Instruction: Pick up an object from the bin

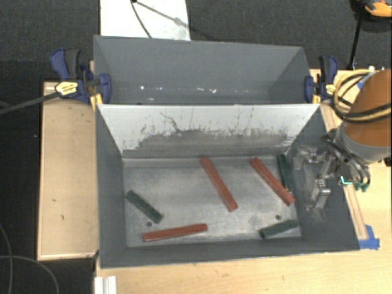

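Grey metal bin (202, 127) fills centre frame. My claw (318, 193) is at mid-right, by the bin's right wall; can't tell if it's released or clenched. Nearest to me is a dark green bar (283, 171), just left of me, beside a diagonal red bar (271, 180). A green block (280, 229) lies lower down. Other bars are scattered well apart, further left.
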You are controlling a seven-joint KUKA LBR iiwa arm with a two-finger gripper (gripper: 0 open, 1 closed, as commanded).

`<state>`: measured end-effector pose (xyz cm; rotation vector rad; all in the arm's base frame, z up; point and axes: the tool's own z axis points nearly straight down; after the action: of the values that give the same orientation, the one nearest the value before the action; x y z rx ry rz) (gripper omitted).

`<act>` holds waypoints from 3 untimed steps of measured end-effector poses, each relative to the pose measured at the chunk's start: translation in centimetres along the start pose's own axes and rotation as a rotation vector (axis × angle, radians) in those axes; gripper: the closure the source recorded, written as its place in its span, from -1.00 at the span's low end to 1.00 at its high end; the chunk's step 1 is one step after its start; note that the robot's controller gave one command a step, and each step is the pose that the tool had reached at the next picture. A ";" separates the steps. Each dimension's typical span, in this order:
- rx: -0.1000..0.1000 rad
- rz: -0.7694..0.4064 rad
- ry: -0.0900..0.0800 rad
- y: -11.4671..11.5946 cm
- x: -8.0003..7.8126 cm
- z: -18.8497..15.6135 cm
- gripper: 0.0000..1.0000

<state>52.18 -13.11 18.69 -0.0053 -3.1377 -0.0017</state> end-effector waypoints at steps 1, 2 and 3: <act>0.002 -0.005 -0.007 0.0 -0.2 -0.3 -1.00; 0.001 0.135 -0.009 0.1 -2.8 4.6 -1.00; 0.000 0.204 -0.004 0.3 -3.6 6.1 -1.00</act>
<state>55.77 -12.82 12.54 -0.3254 -3.1243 -0.0016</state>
